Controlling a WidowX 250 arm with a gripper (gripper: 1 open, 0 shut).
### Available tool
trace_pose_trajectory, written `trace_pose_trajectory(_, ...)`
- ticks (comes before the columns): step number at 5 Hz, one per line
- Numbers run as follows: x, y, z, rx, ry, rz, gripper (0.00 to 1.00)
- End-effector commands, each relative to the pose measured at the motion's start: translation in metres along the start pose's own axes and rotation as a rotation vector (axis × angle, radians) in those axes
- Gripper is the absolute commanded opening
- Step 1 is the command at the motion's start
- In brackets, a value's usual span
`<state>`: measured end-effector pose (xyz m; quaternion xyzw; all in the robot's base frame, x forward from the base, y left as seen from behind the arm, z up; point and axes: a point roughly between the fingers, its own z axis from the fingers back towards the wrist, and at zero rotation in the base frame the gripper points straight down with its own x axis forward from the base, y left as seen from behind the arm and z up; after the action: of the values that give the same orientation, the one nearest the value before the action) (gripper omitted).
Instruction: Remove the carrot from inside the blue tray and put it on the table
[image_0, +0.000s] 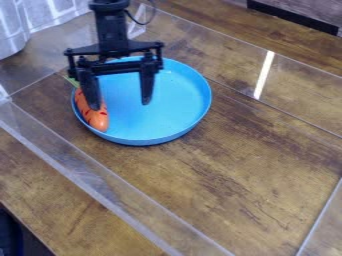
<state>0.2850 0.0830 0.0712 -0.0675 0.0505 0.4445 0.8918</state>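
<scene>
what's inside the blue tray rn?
Just the carrot, lying at the left edge of the tray. The open end effector stands over it, one finger covering its upper part and leafy top. The rest of the tray floor is bare.

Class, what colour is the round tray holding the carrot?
Bright blue tray, plain, seen in the camera view.

The support is a dark brown table (227, 190) made of wood planks with clear grain. Its glossy bare surface gives back a bright white streak of light on the right side; the edges of clear upright panels show as pale lines across the planks. Directly on this bare surface rests a round, shallow, bright-blue plastic tray (181, 105) with a low rim, in the upper left part of the table.
</scene>
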Motion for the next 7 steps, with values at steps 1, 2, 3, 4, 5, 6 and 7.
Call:
trace_pose_trajectory(1,0.015,0.011,0.007,-0.069,-0.042,0.116,1.0)
trace_pose_trajectory(2,0.03,0.018,-0.001,-0.091,-0.045,0.153,1.0)
trace_pose_trajectory(3,0.041,0.021,-0.01,-0.109,-0.054,0.193,1.0)
trace_pose_trajectory(4,0.05,0.024,-0.018,-0.122,-0.054,0.215,1.0)
trace_pose_trajectory(5,0.056,0.024,-0.024,-0.121,-0.06,0.223,1.0)
trace_pose_trajectory(6,0.06,0.022,-0.027,-0.121,-0.067,0.218,1.0)
trace_pose_trajectory(7,0.064,0.022,-0.026,-0.125,-0.07,0.208,1.0)
